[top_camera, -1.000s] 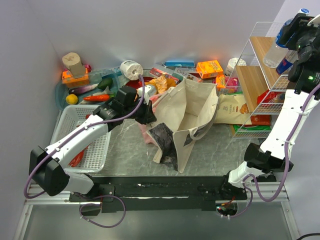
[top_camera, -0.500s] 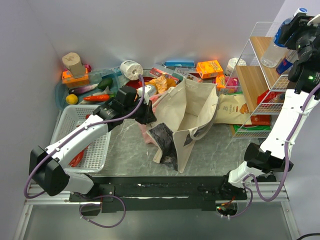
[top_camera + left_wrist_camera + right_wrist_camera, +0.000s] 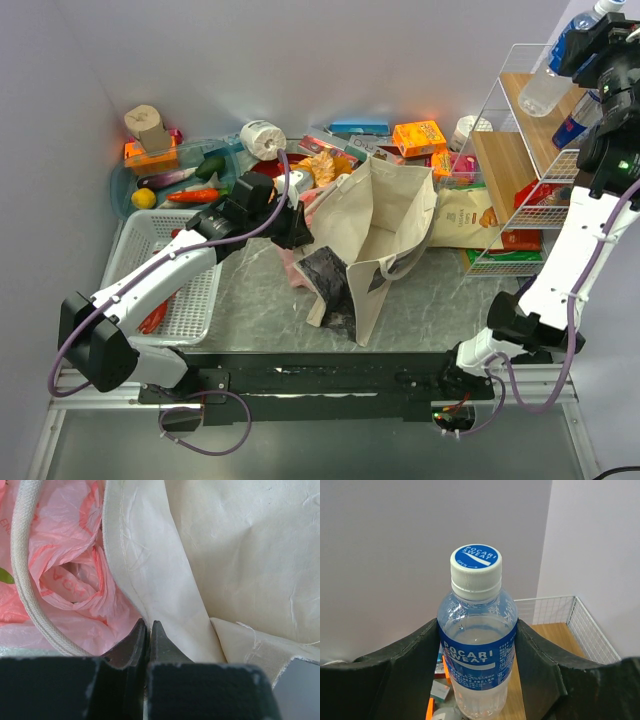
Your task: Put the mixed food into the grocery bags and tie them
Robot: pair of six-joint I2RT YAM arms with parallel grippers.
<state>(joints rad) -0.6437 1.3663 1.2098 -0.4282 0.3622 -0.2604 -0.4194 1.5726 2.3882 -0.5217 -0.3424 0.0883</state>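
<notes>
Top view first. Can see the left fingers (image 3: 298,228) clamped shut on the left rim of the beige canvas tote (image 3: 385,225), holding its mouth open mid-surface (image 3: 440,300), with the pink plastic bag (image 3: 293,265) crumpled just beside it. Spotted the right fingers (image 3: 580,45) up high over the wire shelf (image 3: 495,105), closed around a drink bottle (image 3: 545,90), well apart from the tote. Also counting a lemon (image 3: 144,198), red pepper (image 3: 195,196) and cucumber (image 3: 210,165) in the teal tray (image 3: 118,185) back left, not bagged yet.

Left wrist view. Confirms the pinch: tips pressed together on a fold of tote canvas, rope handle (image 3: 22,580) looping past, pink bag right behind. Can make out red print on the plastic, maybe "VCC", but too creased to read properly.

Right wrist view. Shows the bottle upright between both fingers, squeezed at the label. Can read "POCARI SWEAT" on the white cap, plus a tiny "OPEN" with an arrow, and "POCARI SWEAT" again on the blue label.

Worries, just guessing:
- Could let the smooth round bottle slip on the long swing over to the tote.
- Could clip the shelf wire on the way out.
- Could lose that thin pinch of canvas and let the mouth flop shut before the drop.
</notes>
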